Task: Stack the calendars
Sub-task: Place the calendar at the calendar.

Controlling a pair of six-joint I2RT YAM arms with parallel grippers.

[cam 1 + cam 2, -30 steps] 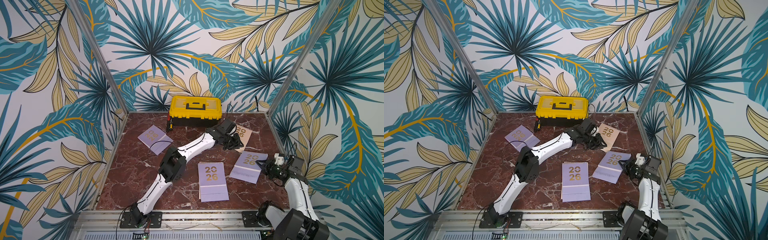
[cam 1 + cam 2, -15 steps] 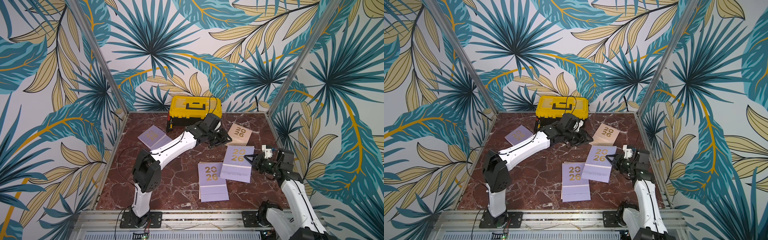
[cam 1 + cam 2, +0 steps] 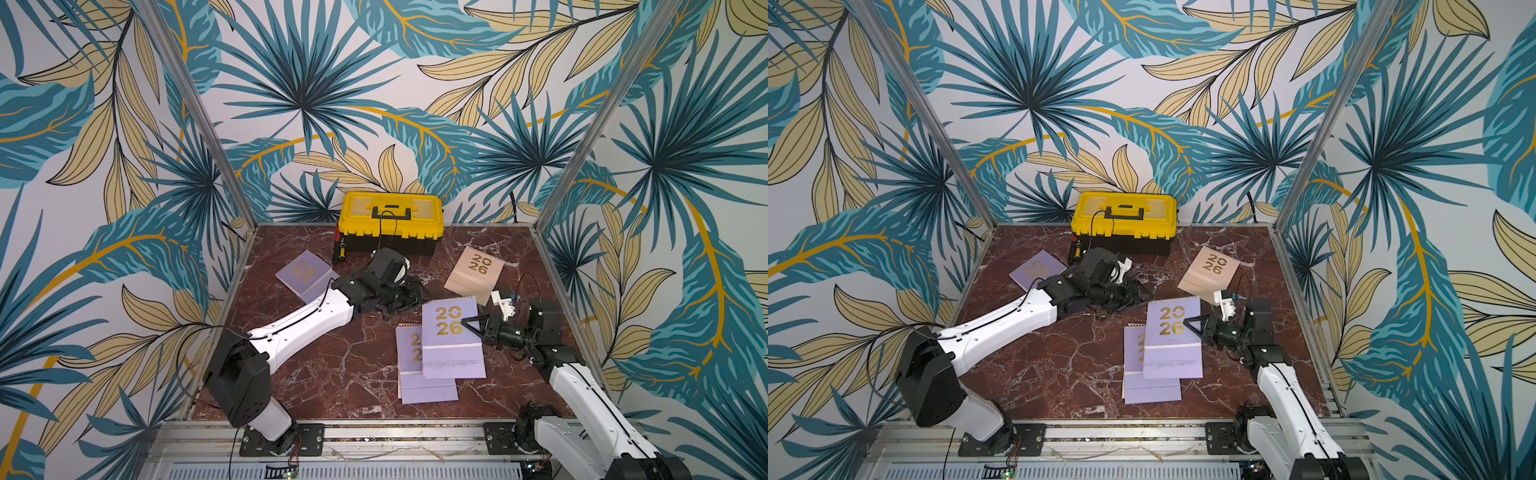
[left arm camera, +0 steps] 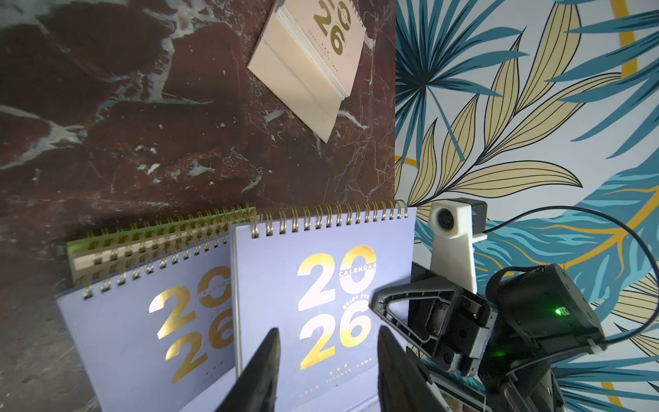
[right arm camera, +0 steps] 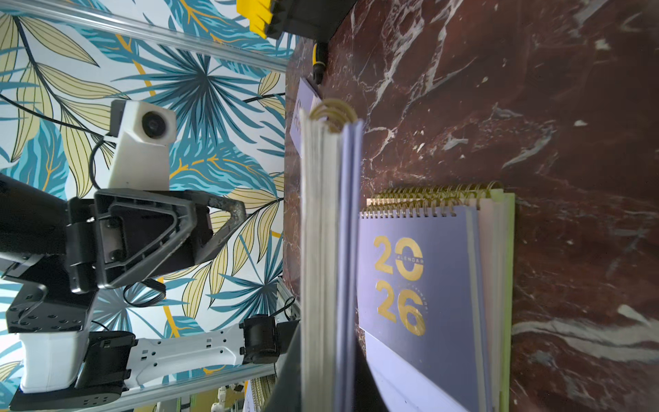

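The yellow plastic toolbox [image 3: 390,214] stands closed at the back wall, its content hidden. The right gripper [image 3: 468,326] clamps the edge of a lilac spiral-bound calendar [image 3: 451,345], holding it over the lilac-topped stack of calendars [image 3: 428,390]; the left gripper [image 4: 326,371] has its fingers apart, empty.

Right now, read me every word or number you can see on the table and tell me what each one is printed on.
"2026", with "CALENDAR" across the zero: held lilac calendar.
"2026": top lilac calendar of the stack.
"2026": peach calendar.
"2026", faint: far lilac calendar.
Small print under the numerals: too small to read.
No readable text: yellow toolbox.
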